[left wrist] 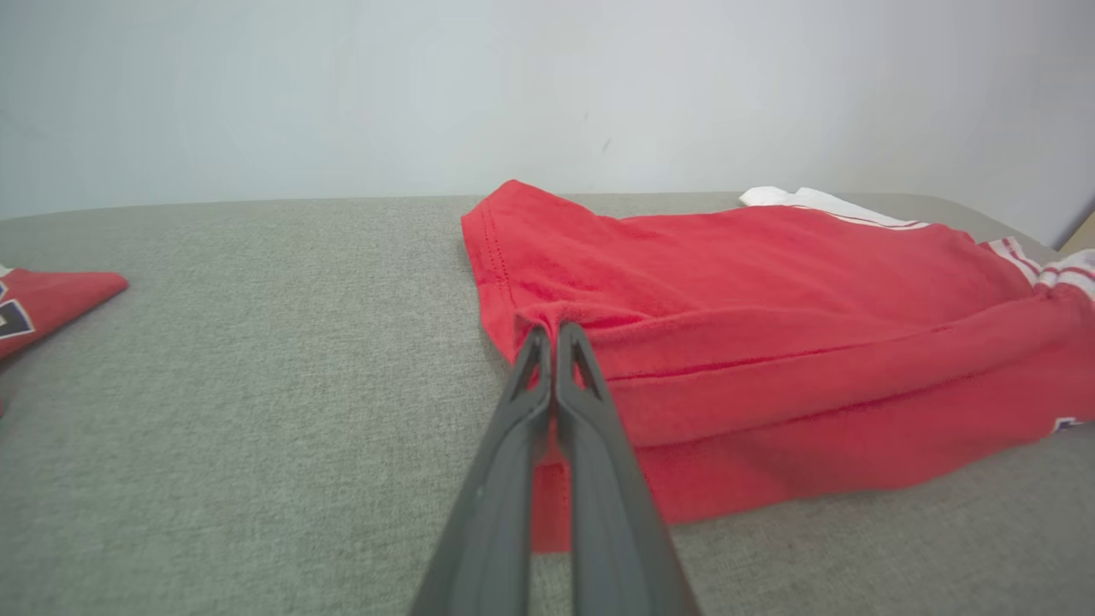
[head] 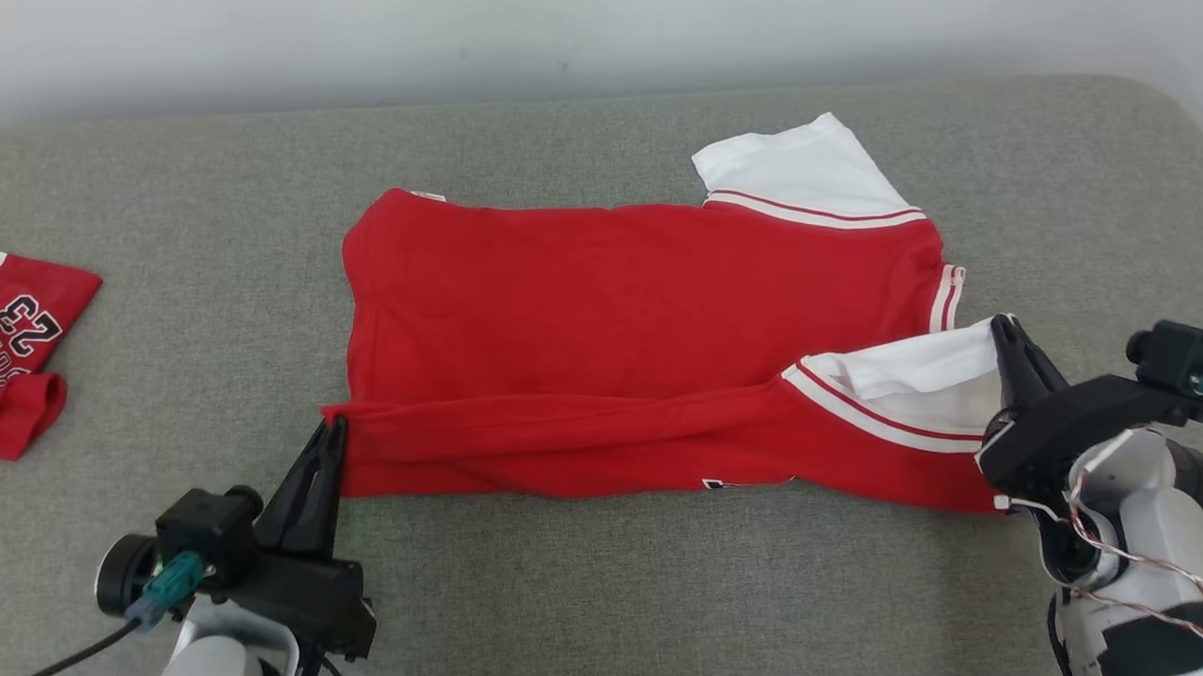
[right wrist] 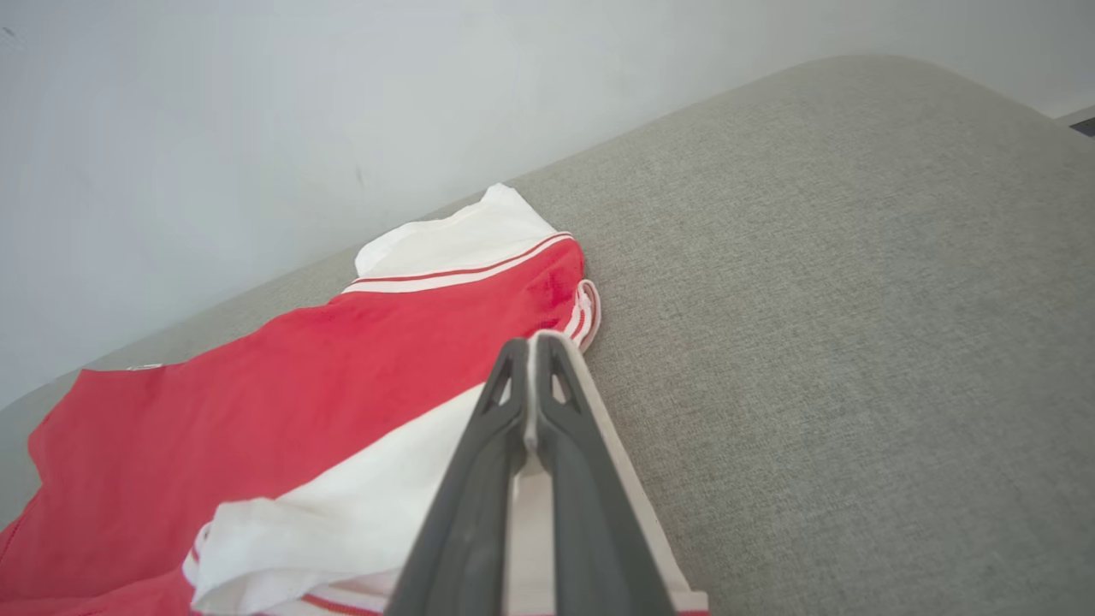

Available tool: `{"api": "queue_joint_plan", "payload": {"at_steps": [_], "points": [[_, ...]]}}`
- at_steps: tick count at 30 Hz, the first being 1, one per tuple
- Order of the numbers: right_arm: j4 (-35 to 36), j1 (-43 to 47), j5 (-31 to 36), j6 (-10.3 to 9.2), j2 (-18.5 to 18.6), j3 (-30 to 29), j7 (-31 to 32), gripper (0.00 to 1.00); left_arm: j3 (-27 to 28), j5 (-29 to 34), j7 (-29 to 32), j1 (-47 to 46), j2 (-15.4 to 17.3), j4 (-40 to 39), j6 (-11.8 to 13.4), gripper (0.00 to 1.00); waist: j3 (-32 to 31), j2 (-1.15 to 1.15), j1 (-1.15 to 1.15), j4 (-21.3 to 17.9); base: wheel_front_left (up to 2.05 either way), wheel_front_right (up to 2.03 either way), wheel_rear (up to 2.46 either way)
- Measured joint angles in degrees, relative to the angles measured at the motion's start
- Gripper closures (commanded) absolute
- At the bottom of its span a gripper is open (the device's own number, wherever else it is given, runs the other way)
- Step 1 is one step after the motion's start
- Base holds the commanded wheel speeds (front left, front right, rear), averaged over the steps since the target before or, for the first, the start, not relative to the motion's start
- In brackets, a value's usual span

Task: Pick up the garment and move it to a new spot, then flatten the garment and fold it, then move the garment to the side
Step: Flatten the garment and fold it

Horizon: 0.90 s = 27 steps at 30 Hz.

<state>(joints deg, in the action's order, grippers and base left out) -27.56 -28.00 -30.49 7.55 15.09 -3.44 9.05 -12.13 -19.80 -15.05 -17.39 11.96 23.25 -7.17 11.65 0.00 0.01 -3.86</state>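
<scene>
A red garment [head: 623, 309] with white sleeves and striped trim lies spread across the grey padded surface, its near long edge lifted and rolled over toward the middle. At the hem corner on the left, my left gripper [head: 336, 427] is shut on the red fabric; the left wrist view has the garment [left wrist: 770, 291] pinched at the tips of that gripper [left wrist: 552, 332]. My right gripper [head: 1002, 327] is shut on the edge of the near white sleeve, and in the right wrist view the gripper [right wrist: 530, 342] clamps white cloth of the garment [right wrist: 359, 385].
A second red garment [head: 10, 357] with the number 23 lies crumpled at the far left of the grey padded surface [head: 652, 600]. A pale wall [head: 372, 30] runs behind it. The surface curves down at the right end.
</scene>
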Motion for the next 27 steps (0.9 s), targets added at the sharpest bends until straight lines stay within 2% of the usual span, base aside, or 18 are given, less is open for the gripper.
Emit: {"api": "queue_joint_plan", "payload": {"at_steps": [4,5,6,13,20,27], "points": [[-6.54,-3.88,0.42,0.00,0.21,2.21,-3.37,0.99,-1.41,-0.02,0.00,-2.81,0.15,2.79,-0.23,1.00,0.63,0.00,0.00,0.40,0.00,0.00,0.00],[-7.53,-4.55,0.42,0.00,0.27,2.66,-5.04,0.52,-1.71,-0.02,0.00,-3.35,0.19,3.35,-0.23,0.85,0.73,0.00,0.00,0.48,0.00,0.00,0.00],[-8.47,-5.07,0.36,0.00,0.38,3.22,-6.17,0.00,-1.88,-0.01,0.01,-3.83,0.18,3.75,-0.24,0.00,0.77,0.00,0.00,0.55,0.00,0.00,0.00],[-10.80,-4.30,-2.98,0.00,2.05,8.03,-12.54,0.00,-0.40,-0.01,0.00,-3.77,-0.08,2.89,-0.24,0.00,-0.16,0.00,0.00,0.01,0.00,0.00,0.00],[-7.48,3.14,-5.86,0.00,5.68,10.82,-16.77,0.00,2.52,0.88,0.00,3.00,-1.10,-1.44,-0.25,0.00,-1.75,0.00,-0.01,-0.87,0.00,0.00,0.00],[-4.88,9.65,-6.31,0.00,6.68,11.20,-18.17,0.00,2.92,1.75,0.00,8.06,-1.42,-1.26,-0.33,0.00,-1.44,0.00,-0.01,-1.68,0.00,0.00,0.00]]}}
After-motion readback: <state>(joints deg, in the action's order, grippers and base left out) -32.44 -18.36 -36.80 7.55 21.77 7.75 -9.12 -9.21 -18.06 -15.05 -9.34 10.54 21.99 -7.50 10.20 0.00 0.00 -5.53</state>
